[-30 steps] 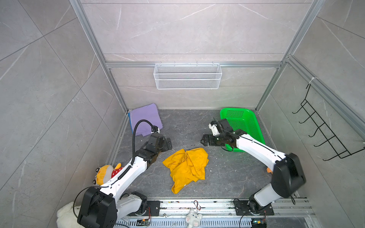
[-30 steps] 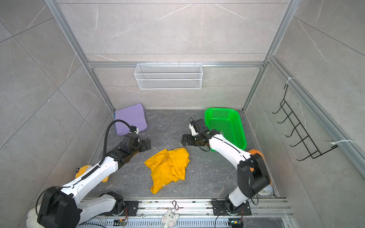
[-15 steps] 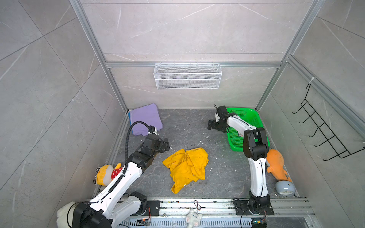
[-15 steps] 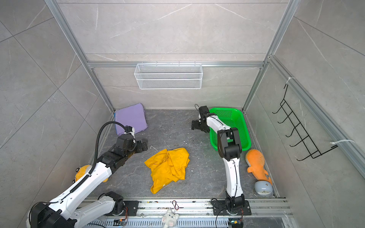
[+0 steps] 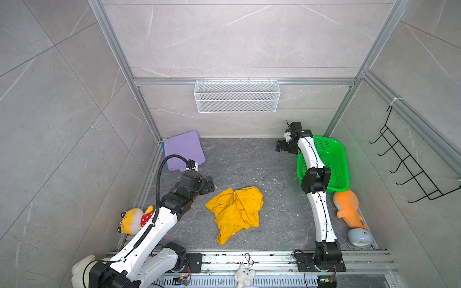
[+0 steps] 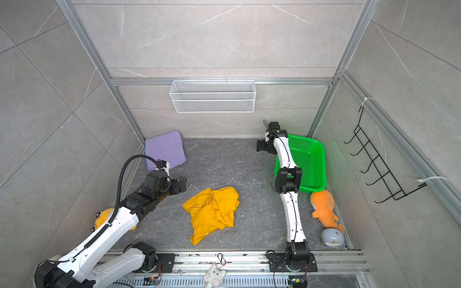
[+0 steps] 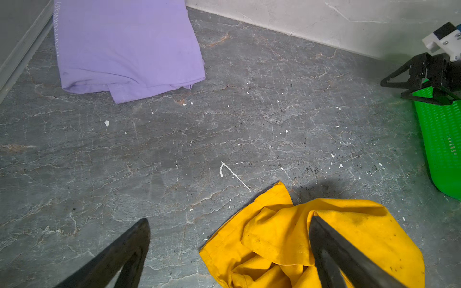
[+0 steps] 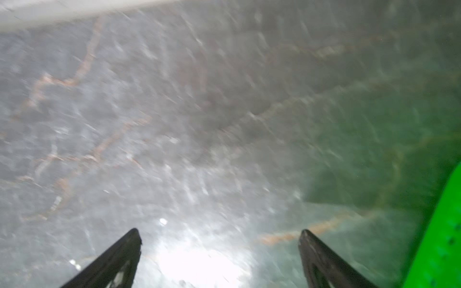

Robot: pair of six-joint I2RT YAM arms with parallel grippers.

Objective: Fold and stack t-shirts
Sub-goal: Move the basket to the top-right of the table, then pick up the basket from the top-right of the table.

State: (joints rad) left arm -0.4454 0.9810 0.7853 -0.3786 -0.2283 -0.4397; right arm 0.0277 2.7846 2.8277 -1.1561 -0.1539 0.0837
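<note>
1. Grey marbled floor (image 5: 249, 164): a mustard-yellow t-shirt (image 5: 235, 214) lies crumpled at centre, and a lavender t-shirt (image 5: 183, 149) sits folded in the far left corner.
2. Left gripper (image 5: 211, 185), jaws wide and empty, is poised just beside the yellow heap, which lies to its right. This is the nearer arm.
3. Right gripper (image 5: 278, 145), equally wide and empty, hangs well apart by the green basket (image 5: 336, 159).

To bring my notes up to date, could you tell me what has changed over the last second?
The right claw swung back from near the yellow t-shirt to the far corner of the green basket, and its arm uncovered the orange plush. Nothing was gripped or released; both claws are open. The left claw hardly moved; the purple t-shirt and the yellow one stayed put.
</note>
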